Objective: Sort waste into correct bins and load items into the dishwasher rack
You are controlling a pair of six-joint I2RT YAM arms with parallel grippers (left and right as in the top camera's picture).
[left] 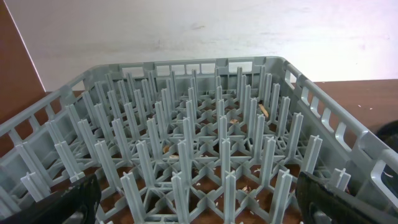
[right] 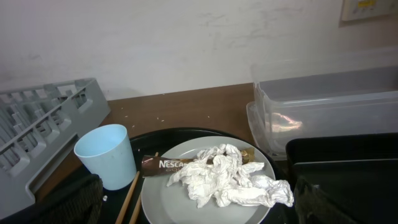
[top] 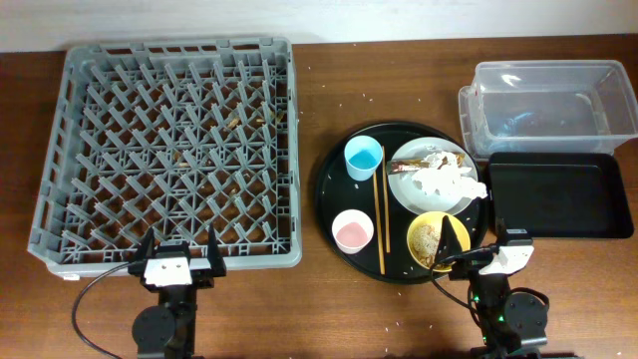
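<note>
The grey dishwasher rack [top: 169, 150] fills the left half of the table; its pegs fill the left wrist view [left: 199, 143]. A white plate [top: 429, 179] on the round black tray holds crumpled napkins [top: 444, 179] and a brown wrapper [right: 168, 164]. The napkins [right: 230, 177] and plate [right: 168, 202] show in the right wrist view. A blue cup [top: 362, 158] [right: 107, 154], a pink cup [top: 352, 231], chopsticks [top: 380, 209] and a yellow bowl [top: 434, 239] with beige scraps sit there too. The clear tub [top: 548, 105] and black rectangular tray [top: 558, 194] stand right. My left gripper [top: 179, 251] is open at the rack's near edge. My right gripper [top: 480, 249] is open near the bowl.
The large round black tray [top: 334, 199] holds the dishes in the middle. Crumbs lie scattered on the brown table and under the rack. The clear tub [right: 329, 106] and black rectangular tray [right: 348, 155] show at the right of the right wrist view.
</note>
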